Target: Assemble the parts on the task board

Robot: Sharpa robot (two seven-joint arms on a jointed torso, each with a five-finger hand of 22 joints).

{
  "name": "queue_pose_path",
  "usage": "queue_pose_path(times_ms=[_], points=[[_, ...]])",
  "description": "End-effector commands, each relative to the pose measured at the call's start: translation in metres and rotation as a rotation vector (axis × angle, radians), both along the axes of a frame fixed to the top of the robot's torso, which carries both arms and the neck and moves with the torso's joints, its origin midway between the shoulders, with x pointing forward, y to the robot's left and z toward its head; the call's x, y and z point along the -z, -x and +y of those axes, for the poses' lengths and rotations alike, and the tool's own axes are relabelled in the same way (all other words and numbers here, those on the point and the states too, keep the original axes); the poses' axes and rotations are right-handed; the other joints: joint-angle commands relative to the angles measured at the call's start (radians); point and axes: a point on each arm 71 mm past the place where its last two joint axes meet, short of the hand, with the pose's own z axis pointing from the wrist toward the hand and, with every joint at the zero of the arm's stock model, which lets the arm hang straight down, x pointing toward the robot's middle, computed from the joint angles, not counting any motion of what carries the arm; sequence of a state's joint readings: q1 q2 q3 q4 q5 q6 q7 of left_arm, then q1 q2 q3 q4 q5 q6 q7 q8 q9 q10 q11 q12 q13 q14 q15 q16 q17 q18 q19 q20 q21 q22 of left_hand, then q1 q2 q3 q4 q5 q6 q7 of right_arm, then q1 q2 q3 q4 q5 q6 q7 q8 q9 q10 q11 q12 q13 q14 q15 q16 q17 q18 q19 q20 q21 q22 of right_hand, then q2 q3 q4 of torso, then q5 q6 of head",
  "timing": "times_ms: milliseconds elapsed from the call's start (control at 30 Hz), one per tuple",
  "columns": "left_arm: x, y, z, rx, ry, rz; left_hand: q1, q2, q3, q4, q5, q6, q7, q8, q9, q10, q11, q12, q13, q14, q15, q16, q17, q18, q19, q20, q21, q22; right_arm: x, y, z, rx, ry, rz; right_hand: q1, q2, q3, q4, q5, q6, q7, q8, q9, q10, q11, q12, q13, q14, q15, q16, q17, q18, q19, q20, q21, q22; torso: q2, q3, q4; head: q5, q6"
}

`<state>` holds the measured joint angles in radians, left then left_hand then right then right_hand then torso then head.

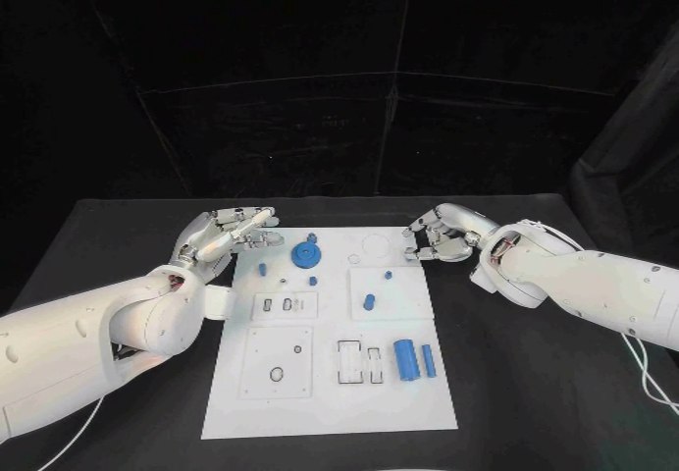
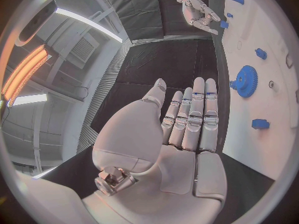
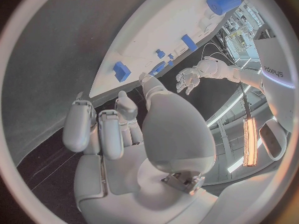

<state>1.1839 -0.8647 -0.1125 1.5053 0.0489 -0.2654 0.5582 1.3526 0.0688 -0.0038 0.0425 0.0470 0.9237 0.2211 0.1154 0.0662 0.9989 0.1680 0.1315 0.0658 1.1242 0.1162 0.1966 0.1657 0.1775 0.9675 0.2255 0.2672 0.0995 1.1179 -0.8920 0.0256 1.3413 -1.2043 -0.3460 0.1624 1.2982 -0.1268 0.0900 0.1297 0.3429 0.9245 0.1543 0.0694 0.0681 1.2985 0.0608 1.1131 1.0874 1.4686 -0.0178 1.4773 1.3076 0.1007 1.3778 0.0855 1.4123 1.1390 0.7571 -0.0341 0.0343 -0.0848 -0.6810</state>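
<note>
While both hands are hovering at task board (image 1: 329,412) far corners, nothing is being held: left hand (image 1: 227,234) flat, fingers apart; right hand (image 1: 439,238) empty, fingers curling loosely. Blue gear (image 1: 309,257) is lying near far-left corner, cylinder (image 1: 405,360) toward near-right edge. Advisable: descending squarely, pinching one part only.

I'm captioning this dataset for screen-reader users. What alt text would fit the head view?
A white task board lies on a black table, with the robot's left hand and right hand hovering empty at its far corners. Blue parts sit on the board, among them a gear near the left hand and a cylinder toward the near side.
</note>
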Motion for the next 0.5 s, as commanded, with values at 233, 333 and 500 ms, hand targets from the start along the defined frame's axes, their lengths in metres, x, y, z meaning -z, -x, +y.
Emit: queue_pose_path(times_ms=[233,333,500], points=[[-0.0005,-0.0001,-0.0012,0.011,0.007,-0.001,-0.008,-0.001,-0.002,-0.006,0.001,0.007,0.003,-0.004,0.0,0.005,0.003,-0.005,0.0,0.003,0.001,-0.005,0.001,0.005,0.006,0.001,-0.004,-0.001,0.0038,0.0005,-0.0009,-0.01,-0.004,0.023,-0.02,0.002,-0.017,0.01,0.009,0.005,-0.001,0.003,0.001,0.001,0.003,0.003,0.002,0.06,0.005,-0.002,0.056,-0.018,0.0,0.008,0.002,0.001,0.0,-0.0001,-0.0001,-0.004,-0.001],[-0.0003,-0.0002,-0.0011,0.011,0.006,-0.001,-0.008,-0.001,-0.002,-0.006,0.001,0.007,0.003,-0.004,0.0,0.005,0.003,-0.005,0.0,0.003,0.001,-0.005,0.001,0.005,0.006,0.001,-0.004,-0.001,0.0045,0.0002,-0.0012,-0.009,-0.003,0.027,-0.02,0.003,-0.017,0.01,0.009,0.005,-0.001,0.003,0.001,0.001,0.003,0.003,0.002,0.06,0.004,-0.002,0.056,-0.019,0.0,0.008,0.002,0.001,0.0,-0.0001,0.0012,-0.004,-0.003],[-0.0001,-0.0002,-0.0008,0.01,0.005,0.0,-0.008,-0.001,-0.002,-0.006,0.001,0.007,0.003,-0.004,0.0,0.005,0.003,-0.005,0.0,0.003,0.001,-0.005,0.001,0.005,0.006,0.001,-0.004,-0.001,0.0059,-0.0005,-0.0012,-0.009,0.0,0.036,-0.001,0.009,-0.013,-0.001,0.009,0.011,-0.003,0.005,0.002,0.001,0.0,0.004,0.004,0.06,0.003,-0.002,0.057,-0.019,0.001,0.006,0.003,0.002,0.0,-0.0001,0.0004,-0.003,-0.004]])
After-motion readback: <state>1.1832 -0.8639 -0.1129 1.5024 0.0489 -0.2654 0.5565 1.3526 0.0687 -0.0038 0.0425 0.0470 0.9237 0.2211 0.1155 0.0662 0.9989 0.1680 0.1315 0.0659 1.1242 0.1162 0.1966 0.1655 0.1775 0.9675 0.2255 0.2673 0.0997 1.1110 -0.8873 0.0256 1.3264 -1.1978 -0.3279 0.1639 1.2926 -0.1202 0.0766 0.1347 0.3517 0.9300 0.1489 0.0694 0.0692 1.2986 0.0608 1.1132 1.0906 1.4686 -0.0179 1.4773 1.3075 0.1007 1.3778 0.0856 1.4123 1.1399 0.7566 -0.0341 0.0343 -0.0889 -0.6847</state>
